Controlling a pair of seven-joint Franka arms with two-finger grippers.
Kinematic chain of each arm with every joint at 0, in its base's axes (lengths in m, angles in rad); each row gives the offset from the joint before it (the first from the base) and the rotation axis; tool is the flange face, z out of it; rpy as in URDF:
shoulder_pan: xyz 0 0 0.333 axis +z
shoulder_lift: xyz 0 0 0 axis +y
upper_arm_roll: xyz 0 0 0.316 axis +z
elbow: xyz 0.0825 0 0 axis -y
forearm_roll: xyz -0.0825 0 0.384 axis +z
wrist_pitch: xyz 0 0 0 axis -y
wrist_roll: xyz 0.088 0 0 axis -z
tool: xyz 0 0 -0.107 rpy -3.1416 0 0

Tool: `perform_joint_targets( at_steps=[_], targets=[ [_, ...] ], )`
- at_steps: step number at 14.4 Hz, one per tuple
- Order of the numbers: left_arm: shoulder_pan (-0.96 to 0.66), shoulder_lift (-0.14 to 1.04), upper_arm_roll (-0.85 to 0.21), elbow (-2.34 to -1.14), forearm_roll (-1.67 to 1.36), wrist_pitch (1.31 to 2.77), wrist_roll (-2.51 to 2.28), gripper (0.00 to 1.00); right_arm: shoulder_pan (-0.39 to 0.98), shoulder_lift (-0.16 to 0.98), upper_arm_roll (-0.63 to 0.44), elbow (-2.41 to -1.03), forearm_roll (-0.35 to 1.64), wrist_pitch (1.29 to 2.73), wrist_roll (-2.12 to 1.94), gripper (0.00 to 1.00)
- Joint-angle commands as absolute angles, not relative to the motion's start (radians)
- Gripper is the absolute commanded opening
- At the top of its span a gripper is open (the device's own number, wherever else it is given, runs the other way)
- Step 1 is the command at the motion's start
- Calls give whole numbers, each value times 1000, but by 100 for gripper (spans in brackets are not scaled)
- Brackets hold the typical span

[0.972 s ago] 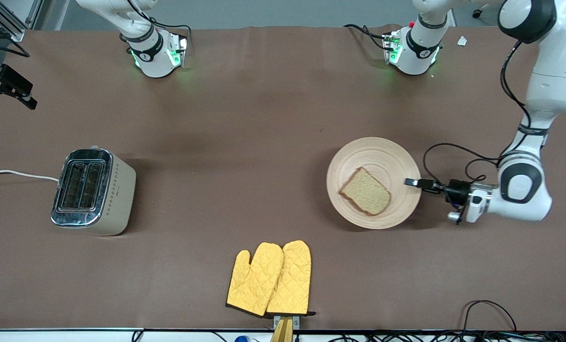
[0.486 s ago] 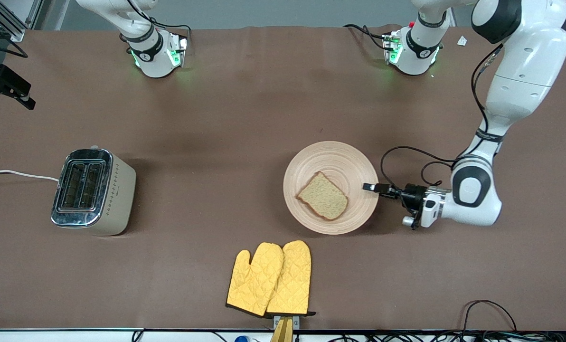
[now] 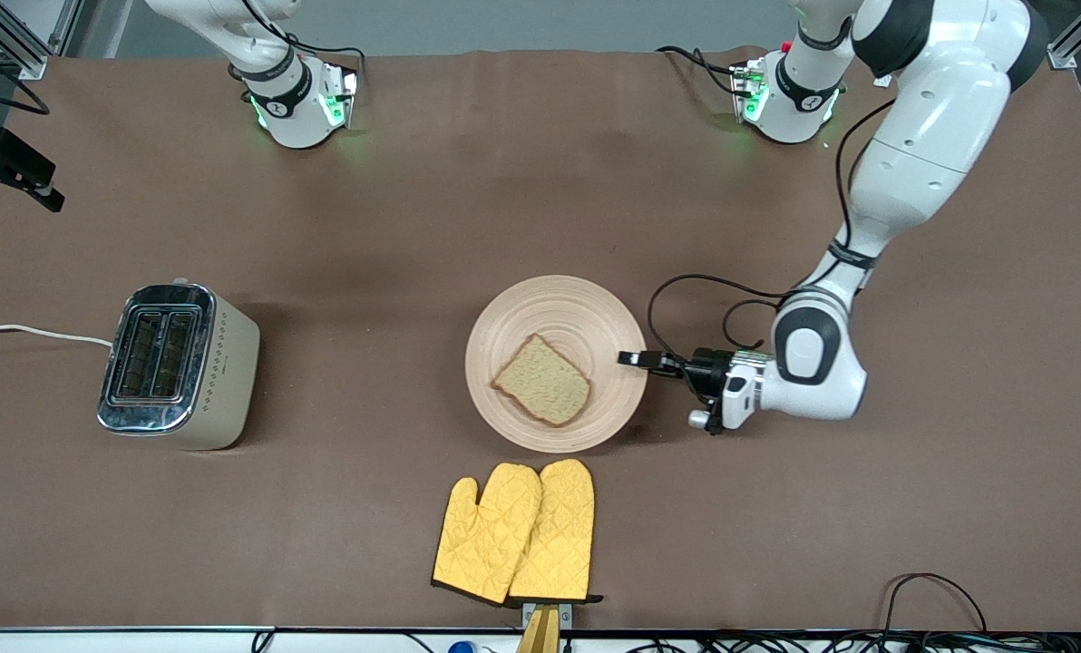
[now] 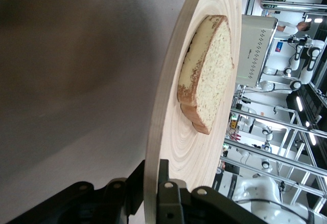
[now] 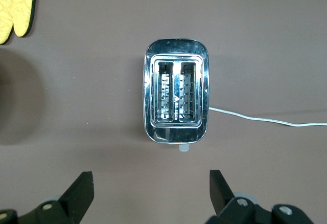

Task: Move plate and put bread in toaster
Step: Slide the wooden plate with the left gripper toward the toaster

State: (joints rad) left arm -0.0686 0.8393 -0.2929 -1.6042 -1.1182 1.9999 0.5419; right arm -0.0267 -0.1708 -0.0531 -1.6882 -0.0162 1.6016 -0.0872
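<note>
The pale wooden plate [image 3: 550,308] is held above mid-table with the slice of bread [image 3: 542,392] on it. My left gripper [image 3: 636,359] is shut on the plate's rim at the side toward the left arm's end. In the left wrist view its jaws [image 4: 152,178] pinch the plate's edge [image 4: 194,147], with the bread [image 4: 214,75] past them. The toaster [image 3: 176,363] stands toward the right arm's end, both slots empty. My right gripper [image 5: 150,183] hangs open high over the toaster [image 5: 175,98] and holds nothing; its fingers show at the left edge of the front view.
Two yellow oven mitts [image 3: 515,531] lie nearer the front camera than the plate, close to the table's edge. The toaster's white cord [image 3: 33,331] runs off toward the right arm's end. Cables lie along the front edge.
My left gripper has carried the plate, with the bread on it, above the table toward the toaster. The toaster and mitts have not moved.
</note>
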Motion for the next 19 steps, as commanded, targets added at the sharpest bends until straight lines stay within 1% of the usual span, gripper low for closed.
perform_joint_targets(
  at_steps=[1, 8, 11, 14, 17, 19],
  targets=[
    [-133, 848, -293, -1586, -1196, 2057, 534, 0, -49, -178, -48, -1703, -5, 1612, -95, 100],
    [-267, 868, -293, -1589, -1322, 2201, 534, 0, -64, -158, -49, -1697, -3, 1605, -126, 100],
    [-291, 886, -293, -1586, -1351, 2233, 538, 0, -63, -123, -48, -1697, -5, 1595, -164, 100],
    [-331, 896, -293, -1586, -1391, 2247, 546, 0, -8, -74, -40, -1694, 5, 1606, -123, 100],
    [-376, 911, -293, -1586, -1417, 2331, 545, 0, 76, -28, -40, -1698, 41, 1652, 131, 100],
    [-397, 913, -293, -1585, -1431, 2356, 538, 0, 118, 11, -40, -1700, 73, 1689, 231, 100]
  ],
)
